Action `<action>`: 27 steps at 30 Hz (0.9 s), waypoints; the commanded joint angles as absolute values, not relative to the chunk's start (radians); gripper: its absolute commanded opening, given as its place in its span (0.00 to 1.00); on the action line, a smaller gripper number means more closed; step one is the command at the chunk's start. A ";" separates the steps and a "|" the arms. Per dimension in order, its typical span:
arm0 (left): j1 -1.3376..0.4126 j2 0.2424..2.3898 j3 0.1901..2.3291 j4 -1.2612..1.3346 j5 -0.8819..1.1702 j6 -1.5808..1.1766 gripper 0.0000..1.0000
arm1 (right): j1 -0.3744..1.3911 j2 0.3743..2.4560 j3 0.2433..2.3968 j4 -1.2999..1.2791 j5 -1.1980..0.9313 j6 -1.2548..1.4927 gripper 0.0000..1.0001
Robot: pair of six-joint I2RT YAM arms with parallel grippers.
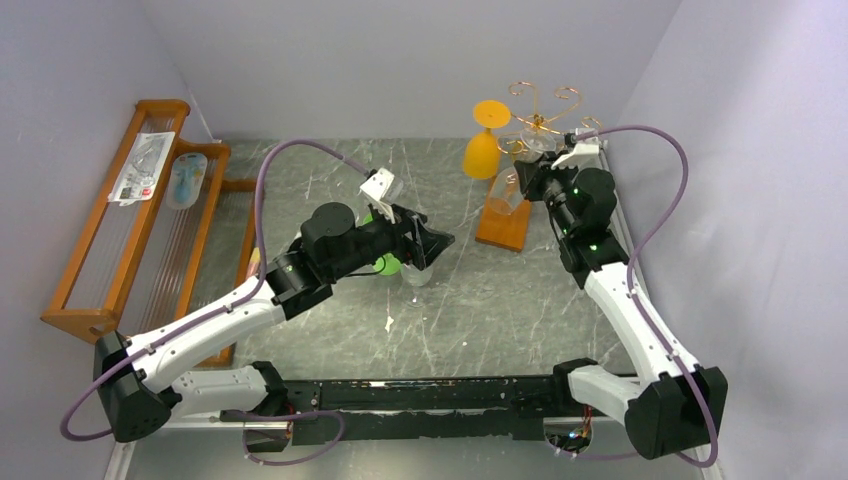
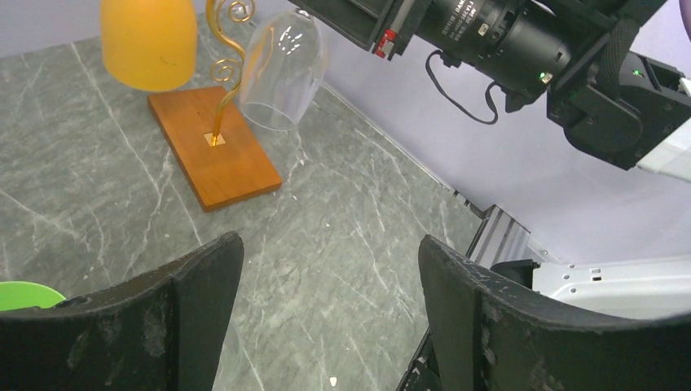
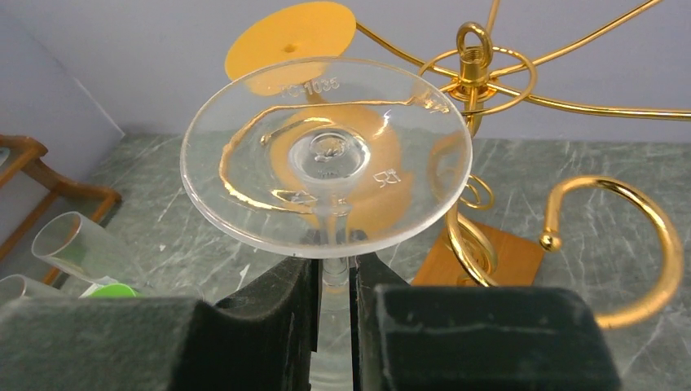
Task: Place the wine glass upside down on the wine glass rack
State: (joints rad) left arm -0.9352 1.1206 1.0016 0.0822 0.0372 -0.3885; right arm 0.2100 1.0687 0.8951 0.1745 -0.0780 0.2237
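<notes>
The clear wine glass (image 3: pixel 326 155) is held upside down, its stem pinched between the nearly closed fingers (image 3: pixel 277 309) of the right hand (image 3: pixel 334 273). The round foot is spread just above the fingertips and the bowl hangs below them. Just beyond that hand and to its right, the gold hub and curled arms of the wine glass rack (image 3: pixel 473 61) are seen. One wire shows through the foot, but whether foot and wire touch cannot be told. The rack's wooden base (image 3: pixel 493 257) lies below the hand on the grey worktop (image 3: pixel 147 187). An orange glass (image 3: pixel 289 37) hangs inverted on the rack, past the clear foot. The left hand (image 2: pixel 330 269) is spread wide with nothing between its fingers. It is held over the worktop, well apart from the rack, with a green object (image 2: pixel 24 295) beside its left finger.
</notes>
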 commanded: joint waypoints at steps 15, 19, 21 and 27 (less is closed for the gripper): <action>-0.942 1.155 1.060 0.042 0.019 -0.373 0.82 | 0.181 1.256 1.065 0.115 -0.159 0.238 0.00; -0.942 1.156 1.063 0.034 0.017 -0.373 0.82 | 0.177 1.278 1.081 0.112 -0.166 0.223 0.00; -0.942 1.157 1.064 0.030 0.018 -0.373 0.82 | 0.174 1.290 1.090 0.110 -0.186 0.205 0.00; -0.942 1.161 1.070 0.018 0.020 -0.377 0.82 | 0.153 1.330 1.120 0.096 -0.304 0.123 0.00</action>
State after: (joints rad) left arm -0.9352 1.1534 1.0344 0.0463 0.0364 -0.3882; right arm 0.1711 1.3067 1.0775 0.0841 -0.1993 0.1841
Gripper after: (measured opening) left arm 0.824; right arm 0.168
